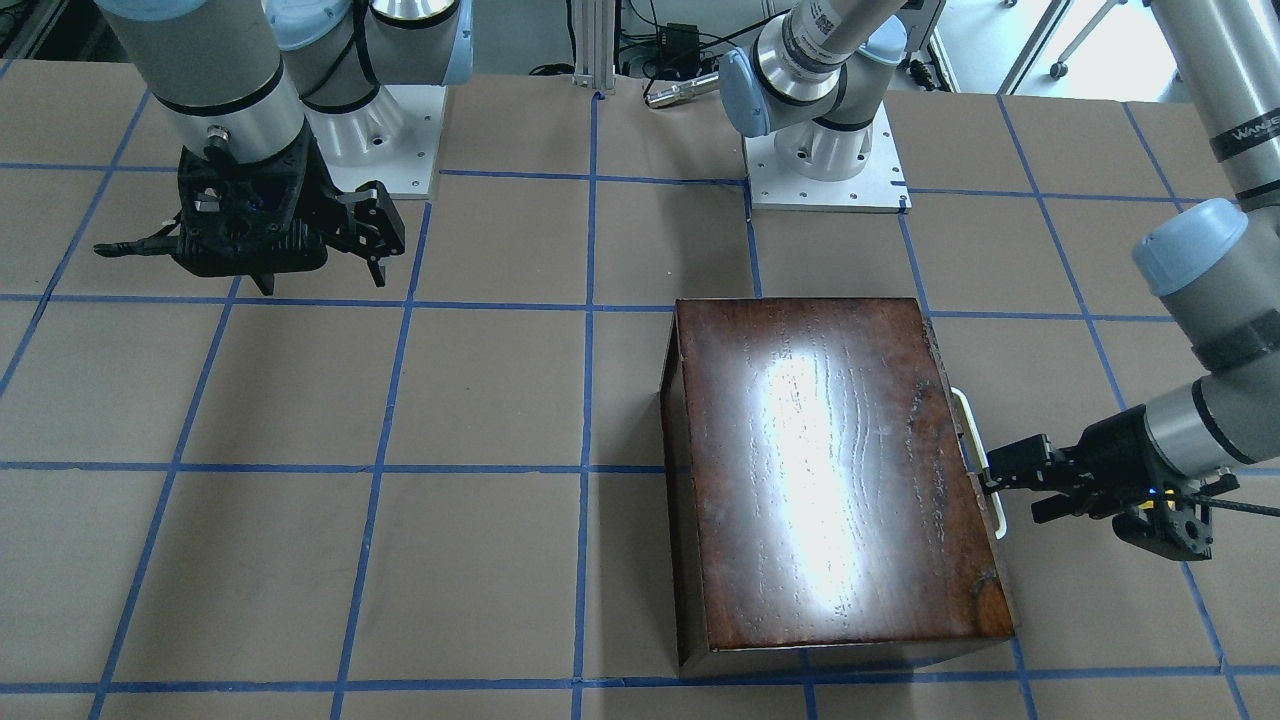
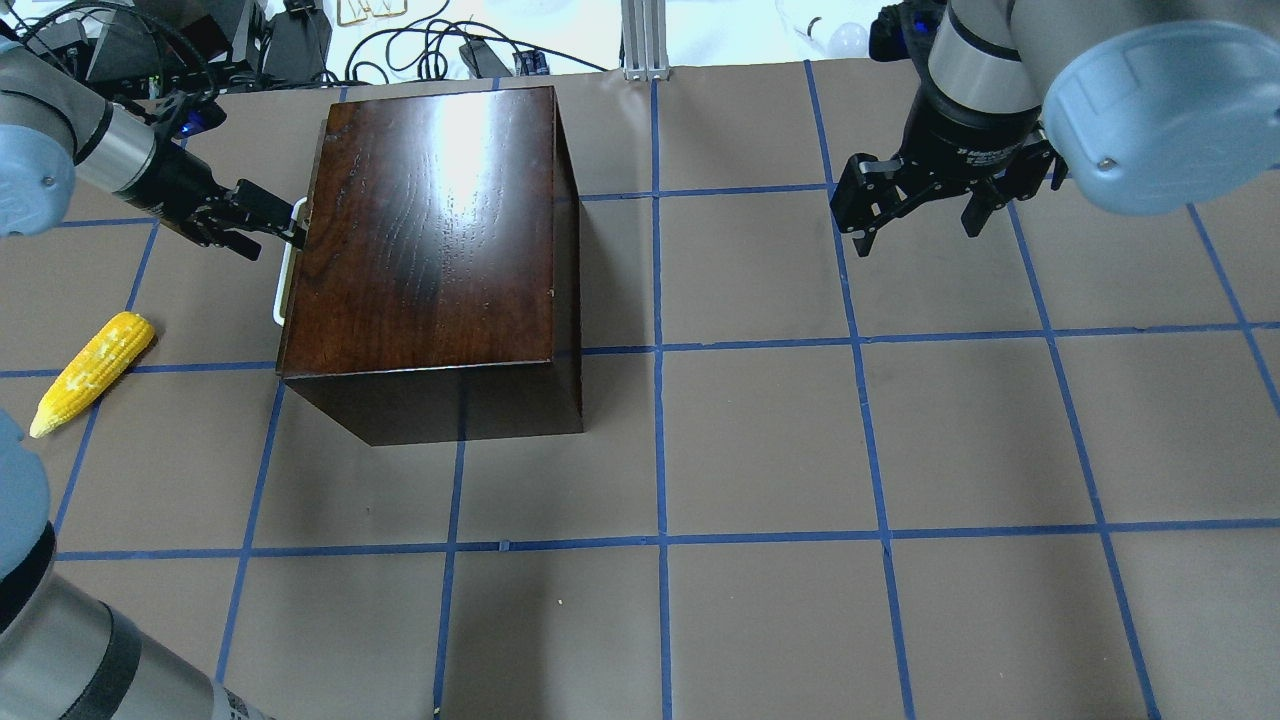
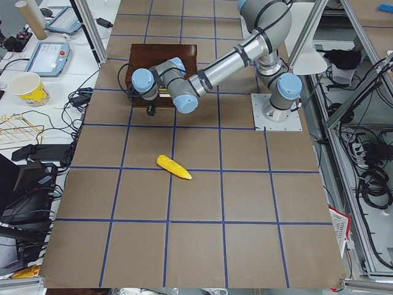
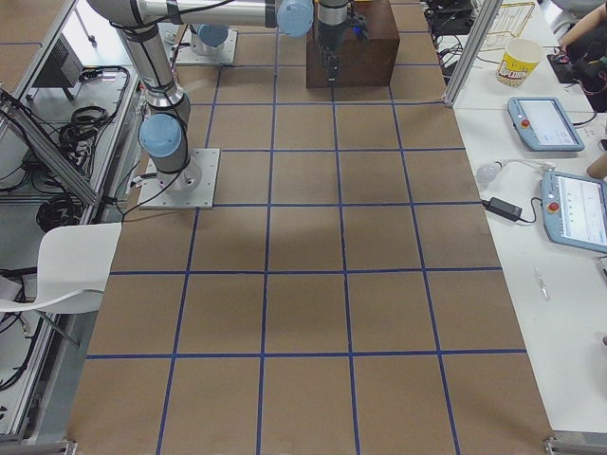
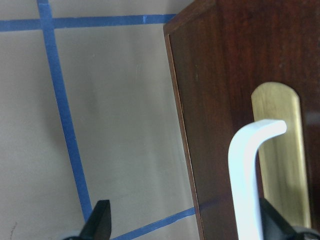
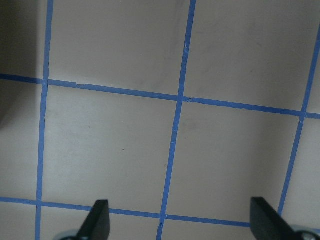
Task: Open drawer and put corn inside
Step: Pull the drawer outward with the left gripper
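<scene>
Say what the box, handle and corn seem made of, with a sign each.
The box looks like wood under glossy dark varnish: grain lines and bright glare. The handle looks like white plastic or painted metal: smooth, even colour. The corn is probably moulded plastic: bumpy yellow surface, pale patches.

Recorded grey-and-silver left arm (image 1: 1195, 425) and right arm (image 1: 205, 70), pale-blue joint caps (image 1: 1185, 245), black bands. Noted black left gripper (image 1: 990, 480), right gripper (image 2: 915, 235) with white lettering above; white screwed base plates (image 1: 872, 195).
</scene>
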You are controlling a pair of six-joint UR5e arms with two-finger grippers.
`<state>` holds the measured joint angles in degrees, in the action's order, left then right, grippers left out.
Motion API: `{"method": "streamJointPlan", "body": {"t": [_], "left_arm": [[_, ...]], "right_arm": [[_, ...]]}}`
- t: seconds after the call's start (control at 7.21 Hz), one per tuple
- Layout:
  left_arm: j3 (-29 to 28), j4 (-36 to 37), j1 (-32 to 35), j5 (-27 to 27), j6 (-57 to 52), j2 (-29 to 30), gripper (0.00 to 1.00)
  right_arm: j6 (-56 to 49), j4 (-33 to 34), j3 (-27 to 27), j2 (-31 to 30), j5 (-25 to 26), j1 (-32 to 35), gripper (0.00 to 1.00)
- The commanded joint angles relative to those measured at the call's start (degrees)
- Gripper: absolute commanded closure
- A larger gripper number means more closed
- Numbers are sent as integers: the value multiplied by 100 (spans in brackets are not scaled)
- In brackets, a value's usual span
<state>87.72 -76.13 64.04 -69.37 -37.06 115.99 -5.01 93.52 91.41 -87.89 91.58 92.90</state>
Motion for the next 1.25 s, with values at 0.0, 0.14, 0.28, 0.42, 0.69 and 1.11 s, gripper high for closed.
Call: {"method": "streamJointPlan", "body": {"t": [0.0,0.14,0.28,0.42,0.69,1.11], "left_arm": [[-27,10,-41,2,-64,11,0],[-80,19,-49,-6,-64,29,0],[-106,19,-49,-15,-73,38,0],[-106,28,-49,-155,-73,38,0],[-107,63,-154,-297,-152,38,0],[-115,116,-216,-305,-354,47,1]], "right_arm": [[0,0,0,0,0,0,0],[0,0,0,0,0,-17,0],[0,0,0,0,0,0,0],[0,0,0,0,0,0,0],[0,0,0,0,0,0,0],[0,0,8,0,0,0,0]]}}
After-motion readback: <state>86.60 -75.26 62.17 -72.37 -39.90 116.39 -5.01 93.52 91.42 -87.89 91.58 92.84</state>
